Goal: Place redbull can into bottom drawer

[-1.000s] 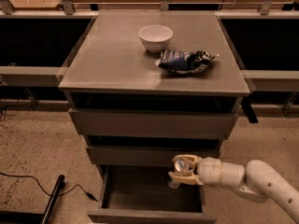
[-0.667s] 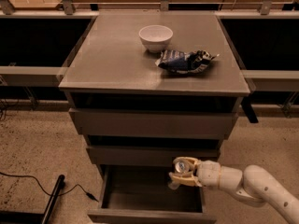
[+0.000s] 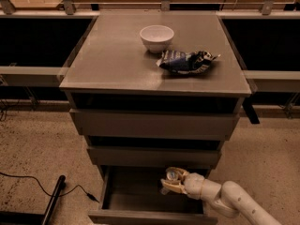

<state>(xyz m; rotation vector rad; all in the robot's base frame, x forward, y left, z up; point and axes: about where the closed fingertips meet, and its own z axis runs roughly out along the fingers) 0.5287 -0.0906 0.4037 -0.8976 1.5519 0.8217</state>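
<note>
The bottom drawer [image 3: 133, 198] of the grey cabinet [image 3: 112, 60] is pulled open, a deep box with a flat front. My gripper [image 3: 171, 181] reaches in from the lower right and hangs over the drawer's right rear part. It is shut on the redbull can [image 3: 171, 175], of which the light blue top shows between the pale fingers. The can is held inside the drawer opening, just under the middle drawer's front. The can's lower end shows below the fingers.
A white bowl [image 3: 156, 36] and a blue-and-white snack bag [image 3: 187, 61] lie on the cabinet top. The two upper drawers [image 3: 154, 124] are shut or nearly shut. A black cable and a dark rod [image 3: 54, 199] lie on the floor to the left.
The gripper with the can has moved a little left and down, further into the open bottom drawer. Nothing else has moved.
</note>
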